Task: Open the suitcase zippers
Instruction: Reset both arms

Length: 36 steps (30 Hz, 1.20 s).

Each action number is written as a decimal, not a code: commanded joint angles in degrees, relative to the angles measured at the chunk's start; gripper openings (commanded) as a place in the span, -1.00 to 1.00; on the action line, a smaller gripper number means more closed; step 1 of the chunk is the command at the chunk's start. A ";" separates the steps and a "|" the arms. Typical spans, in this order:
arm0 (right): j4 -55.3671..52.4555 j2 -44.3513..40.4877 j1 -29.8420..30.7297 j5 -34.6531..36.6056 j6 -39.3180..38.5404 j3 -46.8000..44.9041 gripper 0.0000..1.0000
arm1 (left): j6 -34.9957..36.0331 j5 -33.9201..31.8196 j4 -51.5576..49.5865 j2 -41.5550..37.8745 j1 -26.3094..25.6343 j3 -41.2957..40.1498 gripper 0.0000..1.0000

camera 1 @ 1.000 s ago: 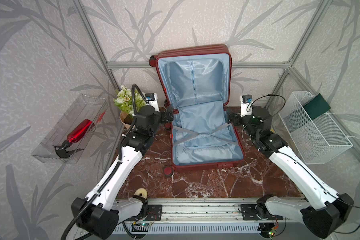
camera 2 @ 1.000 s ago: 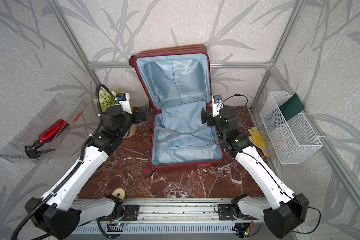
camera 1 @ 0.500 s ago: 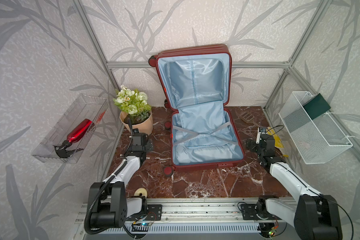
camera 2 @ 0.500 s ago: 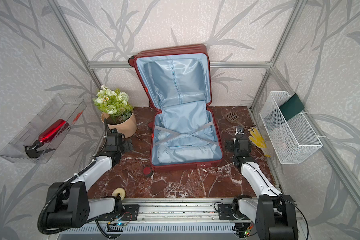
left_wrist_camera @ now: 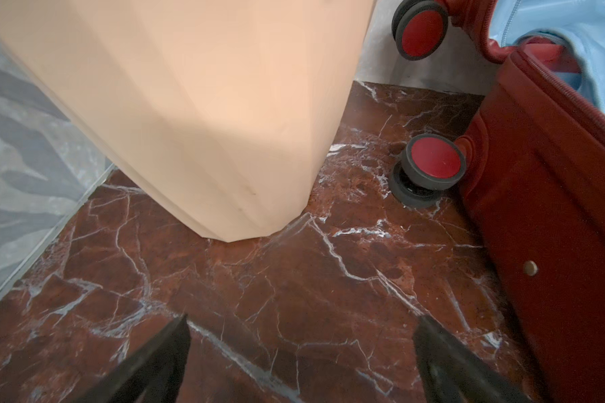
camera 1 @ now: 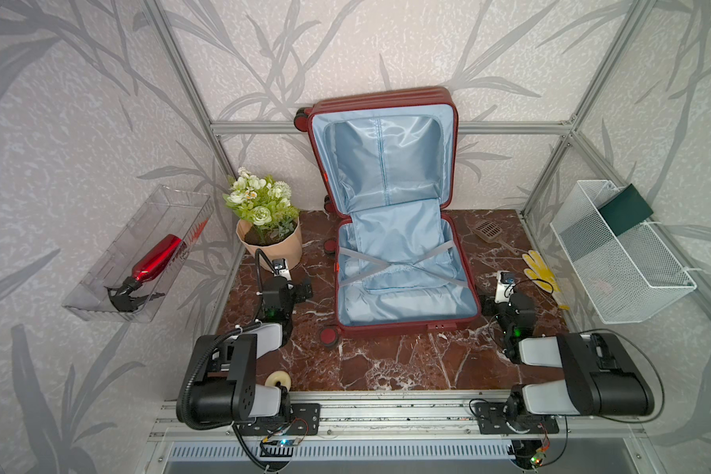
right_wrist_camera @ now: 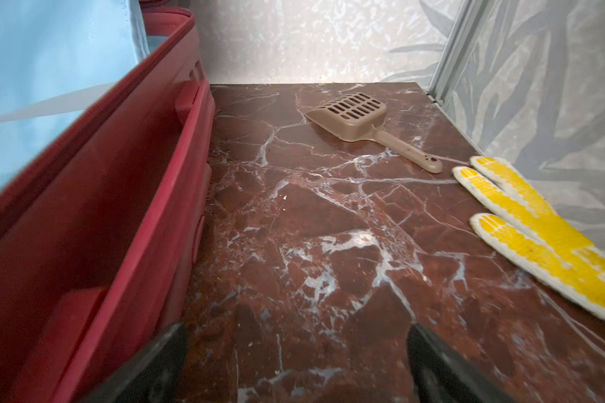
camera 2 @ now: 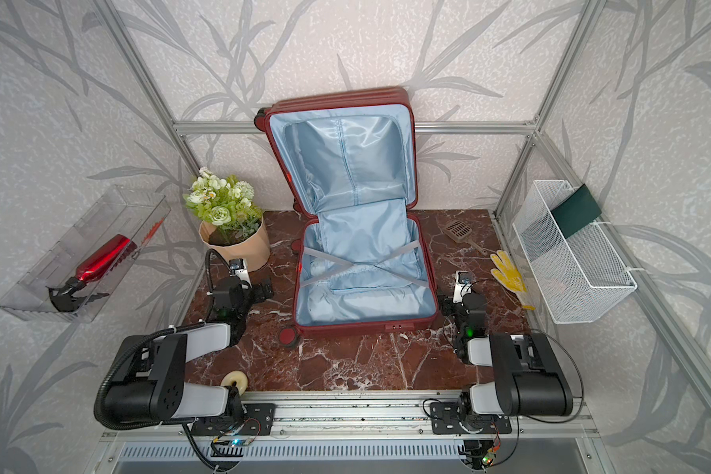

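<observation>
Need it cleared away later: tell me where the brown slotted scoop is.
In both top views the scoop lies at the far right of the table, between the open suitcase and the yellow glove.

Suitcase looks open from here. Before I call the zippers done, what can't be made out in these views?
The zippers: pull tabs too small in both top views; each wrist view shows only a short stretch of track.
The suitcase lid's outer shell: turned to the back wall, hidden in every view.
The left gripper and right gripper: fingers cut off by the wrist pictures' edges; only open tips show.
</observation>
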 commanded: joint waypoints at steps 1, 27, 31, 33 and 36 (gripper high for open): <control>8.95 4.38 1.34 -4.81 -1.43 2.67 0.98 | 1.96 -1.27 12.56 6.23 0.29 0.07 0.98; -1.22 3.30 4.78 5.85 -1.91 7.18 0.98 | 2.49 0.05 0.20 3.44 0.46 3.59 0.98; 1.05 3.55 4.73 3.29 -2.76 6.08 0.98 | 2.45 0.00 0.20 3.44 0.49 3.60 0.99; 0.06 3.46 4.73 0.75 -3.73 6.61 0.98 | 2.45 0.02 0.21 3.44 0.44 3.55 0.98; -0.86 3.40 4.73 -1.46 -4.40 7.06 0.98 | 2.45 0.04 0.27 3.44 0.46 3.61 0.98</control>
